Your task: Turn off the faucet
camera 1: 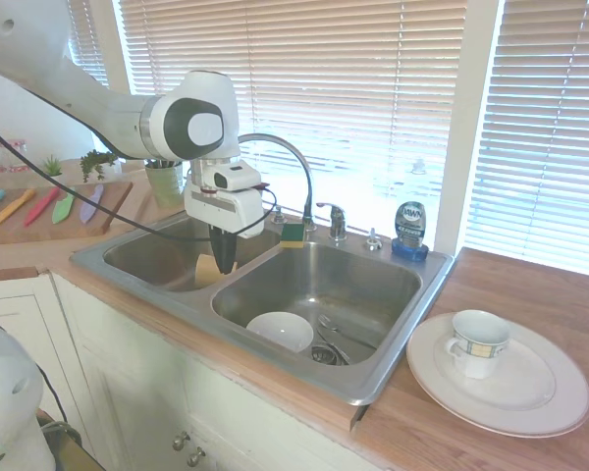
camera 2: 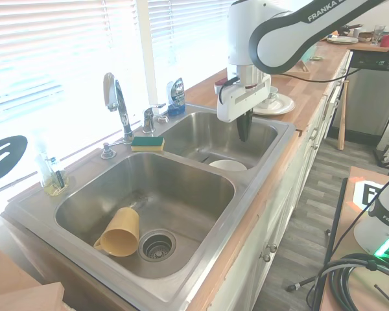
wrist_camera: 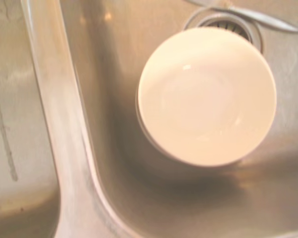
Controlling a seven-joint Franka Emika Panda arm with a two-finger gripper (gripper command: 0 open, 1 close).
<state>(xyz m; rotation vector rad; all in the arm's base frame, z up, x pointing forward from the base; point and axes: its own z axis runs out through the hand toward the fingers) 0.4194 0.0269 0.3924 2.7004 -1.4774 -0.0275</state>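
The faucet [camera 1: 296,162] is a thin chrome gooseneck rising from the back ledge of the sink [camera 1: 393,365]; in the second exterior view the faucet [camera 2: 118,102] stands at the far side. Its small lever handle [camera 1: 336,220] [camera 2: 149,117] sits on a short base beside the spout. My gripper [camera 1: 224,261] [camera 2: 243,133] hangs point-down over the basin with the white bowl, close to the divider. It is well in front of the handle and touches nothing. Its dark fingers are shut and hold nothing.
A white bowl [camera 1: 281,331] [wrist_camera: 206,95] lies near the drain under the gripper. A yellow cup [camera 2: 120,233] lies in the other basin. A sponge [camera 1: 293,234], a chrome stub cap [camera 1: 372,239] and a soap bottle [camera 1: 409,230] line the back ledge. A plate [camera 1: 530,402] bears a mug [camera 1: 478,342].
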